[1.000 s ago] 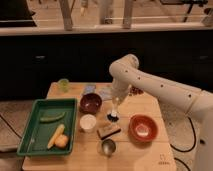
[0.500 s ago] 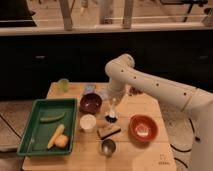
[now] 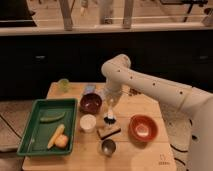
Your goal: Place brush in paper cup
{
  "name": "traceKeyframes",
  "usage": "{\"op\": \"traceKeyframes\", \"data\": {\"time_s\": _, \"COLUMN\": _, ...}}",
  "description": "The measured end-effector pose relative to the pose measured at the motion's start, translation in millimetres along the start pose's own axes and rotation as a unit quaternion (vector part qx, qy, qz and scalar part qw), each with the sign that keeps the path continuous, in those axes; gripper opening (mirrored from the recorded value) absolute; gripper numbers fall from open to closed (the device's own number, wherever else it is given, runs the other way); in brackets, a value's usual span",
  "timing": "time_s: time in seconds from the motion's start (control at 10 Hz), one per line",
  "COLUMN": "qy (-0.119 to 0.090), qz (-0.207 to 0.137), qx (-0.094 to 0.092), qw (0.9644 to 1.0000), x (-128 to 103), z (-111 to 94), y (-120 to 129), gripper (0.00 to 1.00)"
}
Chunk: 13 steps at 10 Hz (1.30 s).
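1. Upright, the brush (image 3: 110, 111) hangs from the gripper (image 3: 111, 102), white handle up and dark bristle head down, just above the tan block (image 3: 109, 132).
2. Its jaws are clamped on the brush handle, over the middle of the wooden table (image 3: 145, 155).
3. Left of the brush stands the paper cup (image 3: 88, 123), close by but apart from it.
4. Behind the cup sits a dark red bowl (image 3: 91, 103); a metal cup (image 3: 108, 147) stands in front of the block.
5. Right of the block is an orange bowl (image 3: 143, 127).
6. Farther left, a green tray (image 3: 30, 131) holds vegetables, and a green cup (image 3: 63, 85) stands at the back corner.
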Motion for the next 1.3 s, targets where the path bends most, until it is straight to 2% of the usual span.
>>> {"op": "traceKeyframes", "data": {"time_s": 0.4, "qy": -0.008, "qz": -0.028, "qx": 0.002, "qw": 0.9996, "x": -15.5, "z": 2.0, "y": -22.7, "gripper": 0.01}}
{"op": "traceKeyframes", "data": {"time_s": 0.6, "qy": -0.014, "qz": -0.039, "qx": 0.001, "qw": 0.9991, "x": -22.2, "z": 4.2, "y": -24.3, "gripper": 0.01}}
{"op": "traceKeyframes", "data": {"time_s": 0.8, "qy": -0.019, "qz": -0.058, "qx": 0.002, "qw": 0.9981, "x": -32.7, "z": 4.5, "y": -38.8, "gripper": 0.01}}
{"op": "traceKeyframes", "data": {"time_s": 1.3, "qy": -0.033, "qz": -0.084, "qx": 0.002, "qw": 0.9959, "x": -45.9, "z": 3.1, "y": -54.4, "gripper": 0.01}}
